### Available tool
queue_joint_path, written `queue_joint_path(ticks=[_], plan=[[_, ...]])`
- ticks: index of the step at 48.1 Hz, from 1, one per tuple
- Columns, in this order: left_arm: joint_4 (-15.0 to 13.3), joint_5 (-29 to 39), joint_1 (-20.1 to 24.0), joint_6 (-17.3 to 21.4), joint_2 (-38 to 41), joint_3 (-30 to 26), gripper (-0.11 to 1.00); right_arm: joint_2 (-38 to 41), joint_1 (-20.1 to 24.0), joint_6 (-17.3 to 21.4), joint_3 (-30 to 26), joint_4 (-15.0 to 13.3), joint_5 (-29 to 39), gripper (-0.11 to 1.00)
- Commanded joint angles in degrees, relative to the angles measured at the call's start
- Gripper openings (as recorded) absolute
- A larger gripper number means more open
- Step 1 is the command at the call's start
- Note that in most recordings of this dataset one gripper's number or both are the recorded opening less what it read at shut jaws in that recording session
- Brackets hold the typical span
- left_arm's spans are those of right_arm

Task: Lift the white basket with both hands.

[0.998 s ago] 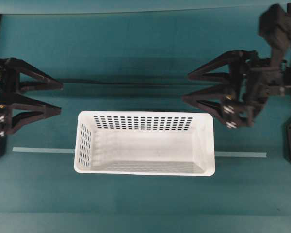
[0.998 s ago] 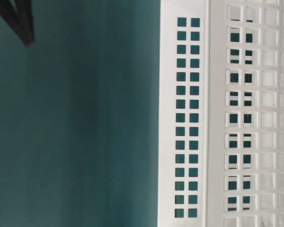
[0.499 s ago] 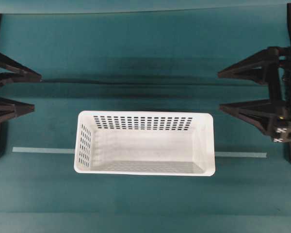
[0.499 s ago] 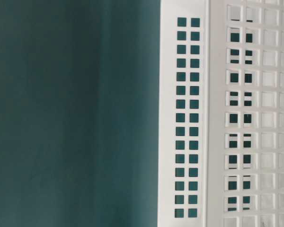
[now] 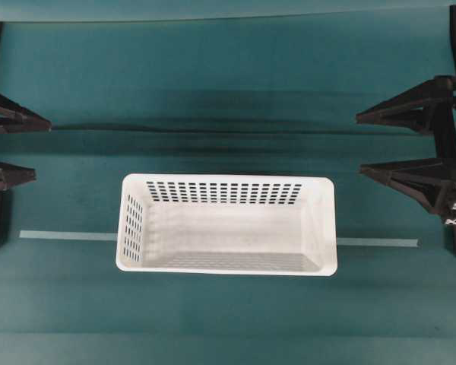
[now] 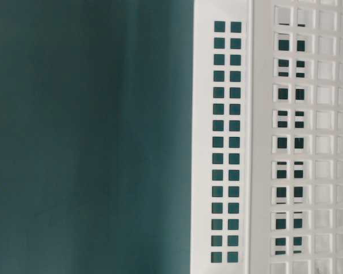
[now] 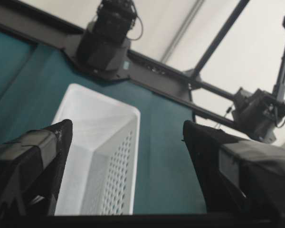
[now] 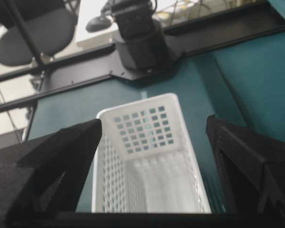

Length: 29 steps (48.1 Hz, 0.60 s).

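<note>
white basket (image 5: 226, 224) mid-tabletop (image 5: 213, 91), untouched | left hand (image 5: 19, 146), right hand (image 5: 380, 144) spread wide, empty, well apart from it | risk: uneven approach; one hand shoves basket; rim missed; tilted lift

even, soft light — faint shadows, blurred wrist-view fingers (image 7: 33, 166)

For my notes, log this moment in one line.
white basket: on table | left gripper: open, clear | right gripper: open, clear
</note>
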Motion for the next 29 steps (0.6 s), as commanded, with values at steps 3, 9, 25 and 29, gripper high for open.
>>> queue_joint_path(ticks=[3, 9, 25, 29], plan=[[0.2, -0.5, 0.0, 0.1, 0.4, -0.4, 0.94, 0.3, 0.0, -0.1, -0.4, -0.1, -0.7, 0.95], [0.2, -0.5, 0.0, 0.1, 0.4, -0.4, 0.94, 0.3, 0.0, -0.1, -0.4, 0.0, -0.7, 0.95], [0.2, -0.4, 0.0, -0.2, 0.3, -0.2, 0.94, 0.3, 0.0, 0.0, 0.2, 0.2, -1.2, 0.95], [0.2, -0.4, 0.0, -0.2, 0.3, -0.2, 0.94, 0.2, 0.0, -0.1, 0.2, 0.2, -1.8, 0.95]])
